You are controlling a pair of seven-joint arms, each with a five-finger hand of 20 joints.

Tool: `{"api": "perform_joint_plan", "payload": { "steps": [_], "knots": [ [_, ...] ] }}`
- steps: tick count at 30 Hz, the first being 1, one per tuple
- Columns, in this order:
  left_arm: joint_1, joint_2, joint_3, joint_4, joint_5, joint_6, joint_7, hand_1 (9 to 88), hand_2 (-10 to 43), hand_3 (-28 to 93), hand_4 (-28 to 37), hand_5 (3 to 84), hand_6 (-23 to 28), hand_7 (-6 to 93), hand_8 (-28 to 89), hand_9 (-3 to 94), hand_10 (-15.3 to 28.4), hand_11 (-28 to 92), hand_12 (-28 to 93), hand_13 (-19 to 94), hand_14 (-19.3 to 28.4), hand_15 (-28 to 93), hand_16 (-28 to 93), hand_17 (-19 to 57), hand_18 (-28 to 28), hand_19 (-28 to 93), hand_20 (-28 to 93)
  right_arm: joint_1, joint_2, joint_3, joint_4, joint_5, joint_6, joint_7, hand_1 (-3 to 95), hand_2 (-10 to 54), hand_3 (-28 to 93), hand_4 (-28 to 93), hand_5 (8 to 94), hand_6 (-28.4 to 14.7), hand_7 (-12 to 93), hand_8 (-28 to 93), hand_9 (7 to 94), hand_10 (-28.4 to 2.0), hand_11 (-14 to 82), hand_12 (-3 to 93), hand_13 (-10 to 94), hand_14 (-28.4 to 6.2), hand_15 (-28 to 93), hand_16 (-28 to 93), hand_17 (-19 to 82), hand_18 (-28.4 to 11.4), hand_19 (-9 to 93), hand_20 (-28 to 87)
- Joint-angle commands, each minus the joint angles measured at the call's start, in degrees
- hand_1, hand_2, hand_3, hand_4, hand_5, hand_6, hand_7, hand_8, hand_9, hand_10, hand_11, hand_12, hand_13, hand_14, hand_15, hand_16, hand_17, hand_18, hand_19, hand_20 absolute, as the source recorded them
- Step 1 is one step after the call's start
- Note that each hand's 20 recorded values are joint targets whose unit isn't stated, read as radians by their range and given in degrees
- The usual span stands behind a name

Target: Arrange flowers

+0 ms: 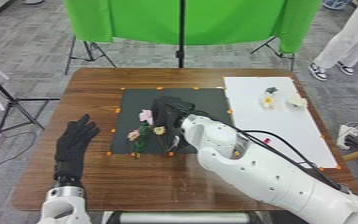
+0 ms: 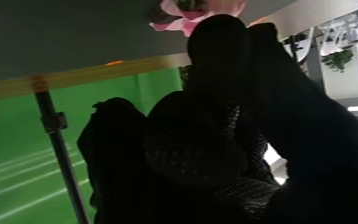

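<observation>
Fingers straight and empty on my left hand (image 1: 75,140). My right hand (image 1: 168,114), grip I can't tell, is right by the pink flower (image 1: 145,115), left of centre. Placing it, I reckon; next, settle it gently.

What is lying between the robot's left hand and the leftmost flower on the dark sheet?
In the head view, brown table lies between the left hand and that peach flower, then the dark sheet's edge with orange markers.
</observation>
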Motion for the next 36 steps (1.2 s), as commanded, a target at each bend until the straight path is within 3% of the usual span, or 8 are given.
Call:
{"api": "perform_joint_plan", "payload": {
  "steps": [1,5,9,12,17,21,28,36],
  "knots": [
    [0.75,-0.71,0.46,0.69,0.18,-0.56,-0.46,16.6,13.6,64,-28.3,38.6,6.2,9.6,-6,37.6,13.4,20,10,30,16.4,28,-4,5.2,10.8,11,17,0.92,0.78,0.78,0.33,-1.36,0.32,-0.23,49.4,-9.5,67,-22,68.8,2.6,19,1,87.2,-9.6,36.4,37.7,92,-1.2,60,37,70,-8.8,93,58],
    [1.14,-1.20,0.43,0.50,0.14,-0.44,-0.03,16.8,13.4,64,-28.3,38.6,6.2,9.7,-6,37.6,13.3,20,10,30,16.4,28,-4,5.2,10.8,11,17,1.01,1.67,3.39,-1.00,-1.57,0.46,-0.08,48.7,-9.5,68,-22,68.0,2.6,18,-3,86.5,-9.7,37.1,37.2,92,-1.3,60,37,70,-8.9,93,59],
    [1.02,-1.19,0.55,0.53,0.23,-0.81,-0.19,17.0,13.2,64,-28.3,38.6,6.2,9.6,-6,37.7,13.3,20,10,30,16.4,28,-4,5.2,10.8,11,17,-0.54,7.59,11.34,-7.47,-3.05,7.63,0.98,48.1,-9.5,67,-22,67.6,2.6,18,-4,85.6,-9.8,36.6,36.7,91,-1.4,60,37,69,-9.3,93,59],
    [1.66,-1.01,0.22,0.29,0.10,-0.59,-0.25,17.0,13.0,63,-28.3,38.6,6.2,9.5,-6,37.7,13.3,20,10,30,16.4,28,-4,5.2,10.8,11,17,-1.62,13.44,17.62,-10.27,-5.77,13.22,3.04,46.5,-9.5,66,-20,67.1,2.4,19,-6,82.0,-10.4,27.6,35.9,87,-3.2,61,37,64,-11.1,93,60],
    [2.29,-1.01,-0.25,-0.11,0.19,-0.23,-0.20,17.0,12.8,63,-28.3,38.7,6.2,9.5,-6,37.9,13.4,20,10,30,16.5,28,-4,5.1,10.8,11,17,-4.51,19.29,28.12,-10.01,-6.18,1.38,10.97,37.2,-9.5,69,-18,60.9,1.4,16,-9,68.9,-14.3,20.9,24.4,81,-5.8,62,36,59,-13.1,93,60],
    [2.16,-1.00,-0.30,-0.14,0.21,-0.38,-0.22,17.1,12.7,63,-28.3,38.8,6.2,9.4,-6,38.0,13.4,20,10,30,16.5,28,-3,5.2,10.8,11,17,-7.94,20.14,33.17,-5.28,-4.66,-1.35,16.28,32.0,-9.5,66,-14,57.3,-1.0,12,-7,65.9,-17.1,17.8,23.5,80,-8.0,62,35,59,-13.8,93,58],
    [1.89,-0.90,-0.38,-0.09,0.43,-0.97,-0.68,17.1,12.2,64,-28.3,38.8,6.2,9.4,-6,38.0,13.5,20,10,30,16.6,28,-4,5.2,10.8,11,17,-11.63,18.79,35.54,1.71,-3.00,-0.16,19.01,32.1,-9.5,64,-14,60.4,-2.3,12,-7,70.9,-16.8,20.3,23.7,85,-5.7,62,34,63,-11.9,93,58],
    [2.04,-0.86,-0.31,-0.18,0.51,-1.00,-0.87,17.2,11.7,64,-28.3,38.8,6.2,9.3,-6,38.0,13.5,20,11,30,16.5,28,-4,5.1,10.8,11,17,-13.54,17.16,35.22,3.99,-0.71,2.12,18.45,32.9,-9.5,63,-14,67.6,-3.5,15,-7,79.3,-14.7,24.4,23.6,89,-4.1,60,34,67,-10.1,93,57]
  ]
}}
